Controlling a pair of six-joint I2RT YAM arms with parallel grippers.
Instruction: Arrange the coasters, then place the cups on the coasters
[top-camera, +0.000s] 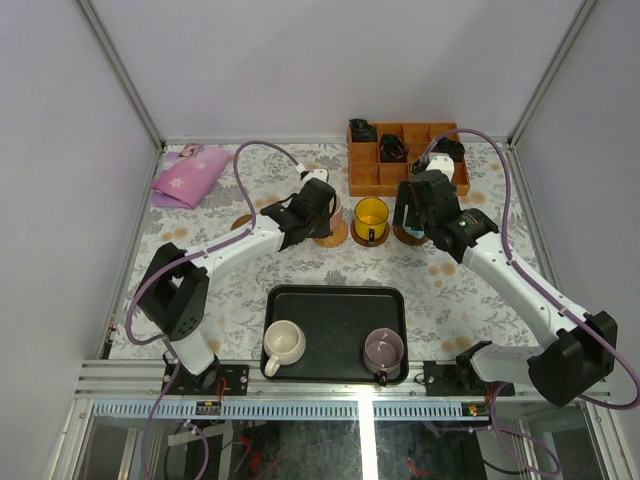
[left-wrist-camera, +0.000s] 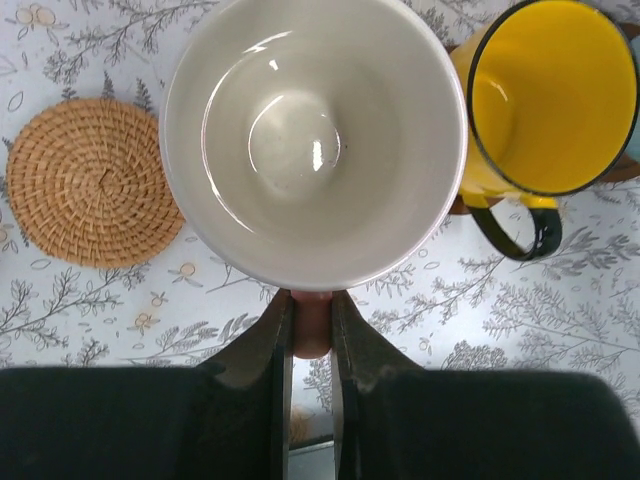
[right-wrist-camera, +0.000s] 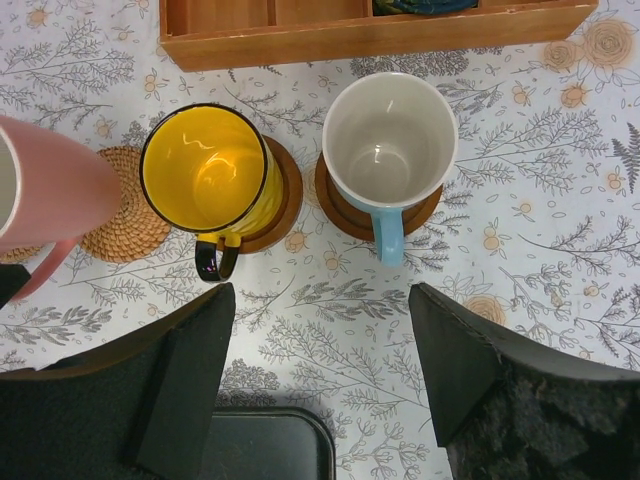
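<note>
The left end effector (left-wrist-camera: 312, 318) is pinched narrow on the handle of the pink cup (left-wrist-camera: 310, 140). It holds the cup just left of the yellow cup (right-wrist-camera: 208, 168), over the edge of a woven tan coaster (right-wrist-camera: 135, 222) (whether the cup's base touches that coaster I cannot tell). A second woven coaster (left-wrist-camera: 90, 182) lies bare to the left of the pink cup. The yellow cup stands on a dark brown coaster (right-wrist-camera: 288, 195). Beside it the light blue cup (right-wrist-camera: 388, 140) stands on another dark coaster (right-wrist-camera: 345, 220), both in front of the wooden box (right-wrist-camera: 380, 35). The right end effector (right-wrist-camera: 320, 370) hangs spread wide, holding nothing, on the near side of the light blue cup. The cream cup (top-camera: 283, 343) and the mauve cup (top-camera: 384, 349) sit in the black tray (top-camera: 335, 300) near the front edge of the surface (top-camera: 450, 290).
</note>
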